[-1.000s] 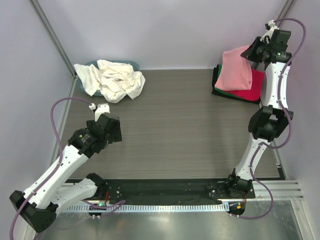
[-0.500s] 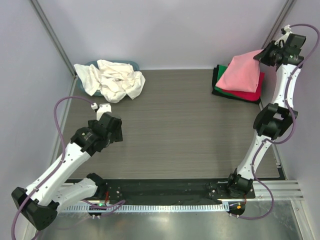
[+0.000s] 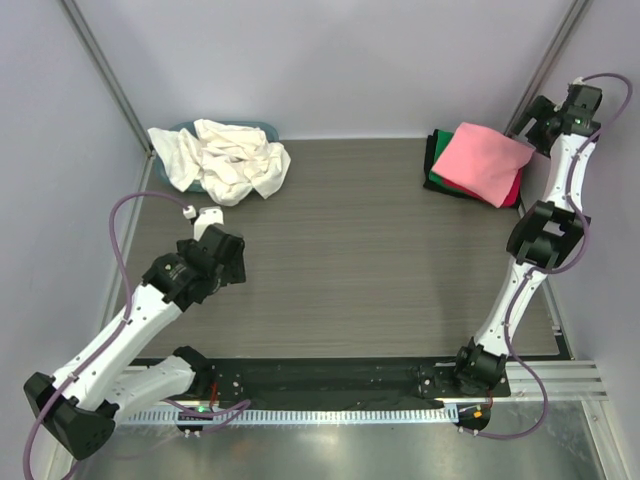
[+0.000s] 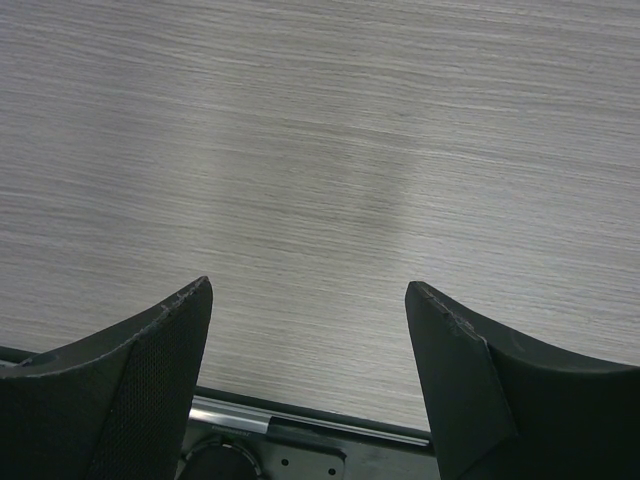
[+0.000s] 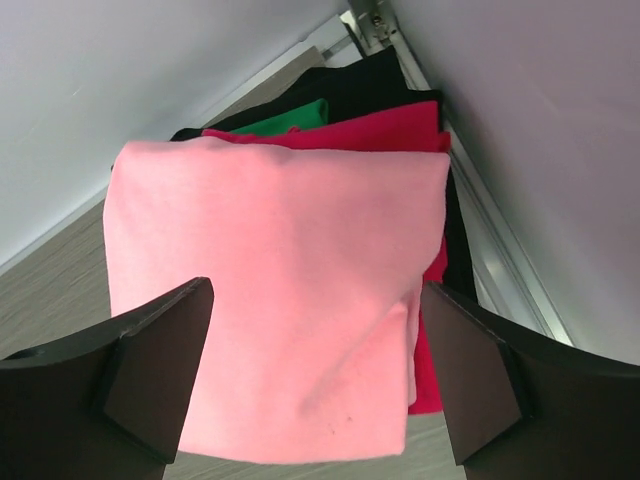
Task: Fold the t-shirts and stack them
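Observation:
A folded salmon pink t-shirt (image 3: 485, 162) (image 5: 280, 290) lies on top of a stack at the table's far right. Under it are a magenta red t-shirt (image 5: 400, 130), a green one (image 5: 290, 118) and a black one (image 5: 360, 80). My right gripper (image 3: 535, 122) (image 5: 310, 290) hangs open above the pink shirt's right edge, its fingers (image 5: 160, 340) clear of the cloth. Crumpled cream white t-shirts (image 3: 225, 158) are heaped at the far left. My left gripper (image 3: 218, 258) (image 4: 308, 290) is open over bare table, holding nothing.
A teal-blue tub (image 3: 262, 129) sits under the cream heap. The side wall and a metal rail (image 5: 500, 260) run close along the stack's right side. A black rail (image 4: 320, 432) borders the table's near edge below my left gripper.
My right gripper swung right with the pink shirt, then opened and let it go; the shirt now lies flat on the stack. The left arm has barely moved.

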Controlling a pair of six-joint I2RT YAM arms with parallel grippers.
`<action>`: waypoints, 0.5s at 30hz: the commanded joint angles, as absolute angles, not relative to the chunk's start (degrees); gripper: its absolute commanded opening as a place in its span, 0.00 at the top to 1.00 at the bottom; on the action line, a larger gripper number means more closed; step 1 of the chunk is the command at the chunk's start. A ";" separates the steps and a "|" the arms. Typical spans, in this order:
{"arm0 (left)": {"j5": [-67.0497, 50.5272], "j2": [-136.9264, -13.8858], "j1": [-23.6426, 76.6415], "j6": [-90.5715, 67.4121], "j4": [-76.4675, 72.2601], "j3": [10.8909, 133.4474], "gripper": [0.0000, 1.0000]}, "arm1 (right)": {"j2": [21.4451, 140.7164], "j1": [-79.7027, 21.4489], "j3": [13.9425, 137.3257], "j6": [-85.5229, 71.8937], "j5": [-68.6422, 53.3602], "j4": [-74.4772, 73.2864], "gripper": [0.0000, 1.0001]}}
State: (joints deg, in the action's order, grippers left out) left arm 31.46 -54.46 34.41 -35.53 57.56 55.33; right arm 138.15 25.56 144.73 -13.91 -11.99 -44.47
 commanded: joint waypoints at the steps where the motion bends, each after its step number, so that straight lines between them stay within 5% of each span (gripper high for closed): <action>1: 32.52 -52.56 34.19 -35.86 56.69 55.55 0.21 | 128.86 25.40 143.80 -15.90 -4.32 -44.03 0.09; 7: 32.61 -51.15 34.19 -35.86 56.69 55.55 0.21 | 116.65 25.40 134.48 -19.42 -5.00 -44.03 0.09; 11: 32.87 -50.02 34.19 -36.03 56.86 55.63 0.20 | 107.69 24.61 127.63 -26.77 -16.39 -40.62 0.08; 15: 33.31 -48.61 34.19 -36.21 56.87 55.55 0.19 | 94.86 17.08 108.53 -30.41 -22.24 -29.31 0.07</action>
